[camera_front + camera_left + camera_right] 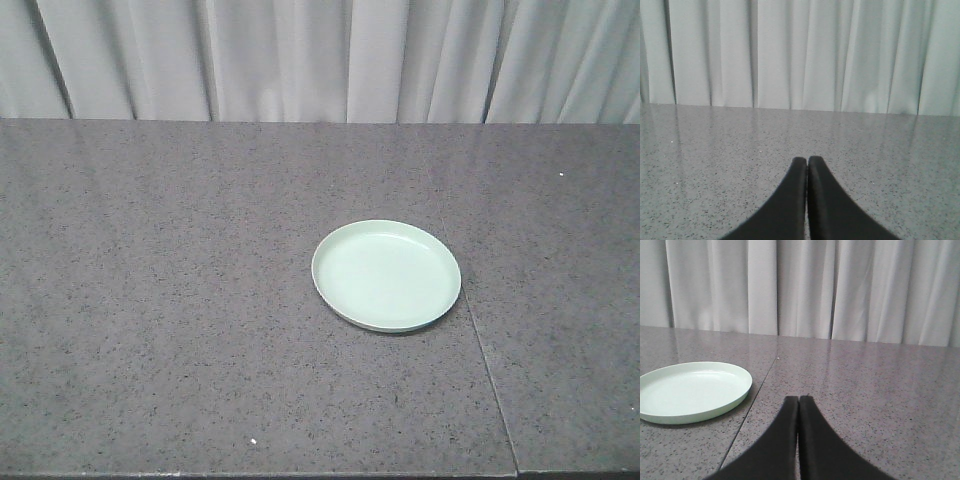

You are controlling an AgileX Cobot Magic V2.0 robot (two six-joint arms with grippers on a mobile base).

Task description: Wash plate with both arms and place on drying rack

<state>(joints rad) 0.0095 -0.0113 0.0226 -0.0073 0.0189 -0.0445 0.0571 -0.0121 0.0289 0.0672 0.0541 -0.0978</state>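
a grey speckled stone worktop [180, 300] fills most of the frame. a thin seam [490, 370] runs down its right part to the bottom edge. a pale pleated curtain [300, 60] hangs across the top. light is soft and even, with faint reflections on the stone.

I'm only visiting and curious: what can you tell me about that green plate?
The plate is round, pale mint green and shallow, with a low raised rim, glossy, plain and empty. It lies flat, right way up, on the speckled grey countertop, beside a seam in it. Nothing else touches it.
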